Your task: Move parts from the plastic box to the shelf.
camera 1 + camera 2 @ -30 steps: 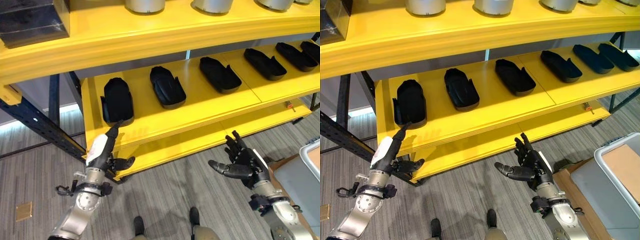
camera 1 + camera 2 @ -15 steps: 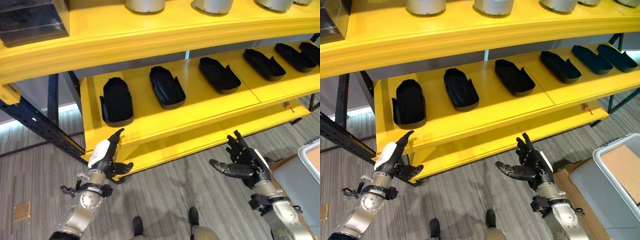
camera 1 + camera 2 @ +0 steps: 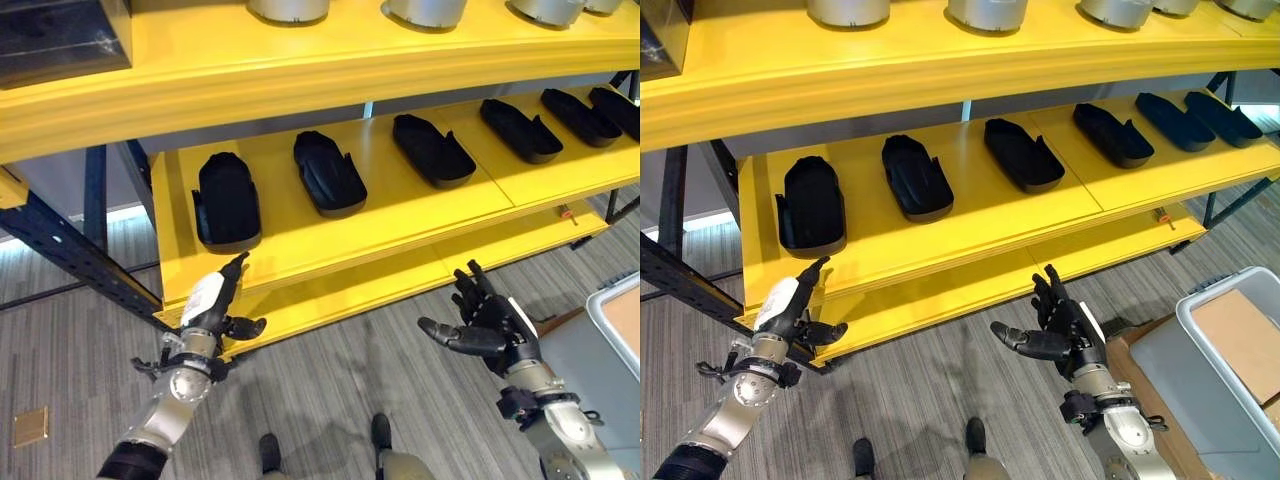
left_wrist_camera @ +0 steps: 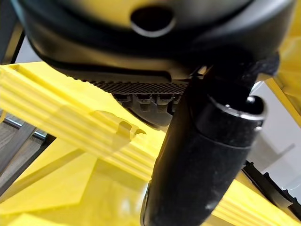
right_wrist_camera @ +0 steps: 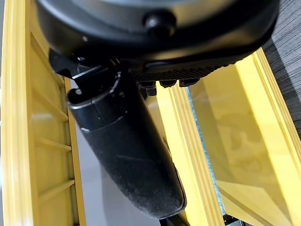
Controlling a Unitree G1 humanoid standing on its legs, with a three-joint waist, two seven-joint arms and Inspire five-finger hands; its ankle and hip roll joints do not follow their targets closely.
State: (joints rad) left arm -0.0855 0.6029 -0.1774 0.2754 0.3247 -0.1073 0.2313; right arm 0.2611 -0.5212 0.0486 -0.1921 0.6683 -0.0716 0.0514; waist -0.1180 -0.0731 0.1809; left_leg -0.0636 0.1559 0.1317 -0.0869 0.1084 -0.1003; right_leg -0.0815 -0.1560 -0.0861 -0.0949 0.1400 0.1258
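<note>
Grey wood-grain floor runs under a yellow shelf on dark uprights. On its middle level lies a row of black moulded parts, well apart from one another: the leftmost part, a second part, a third part, and more trailing off to the right. Silver cylinders stand on the level above. At the right edge, the grey plastic box sits on brown cardboard with something flat and brown inside; I cannot tell whether that is a part.

Left hand hangs just in front of the shelf's front lip, below the leftmost part, fingers straight and holding nothing. Right hand hovers over the floor between shelf and box, fingers spread, also holding nothing.

Judging by their look, the parts are rigid hollow plastic shells: light, stiff, not fragile, though the smooth matte surface could slip under hard fingers. Each is long and narrow with raised side walls, so a grip across the width near the middle, thumb on one wall and fingers on the other, seems the safest hold.
</note>
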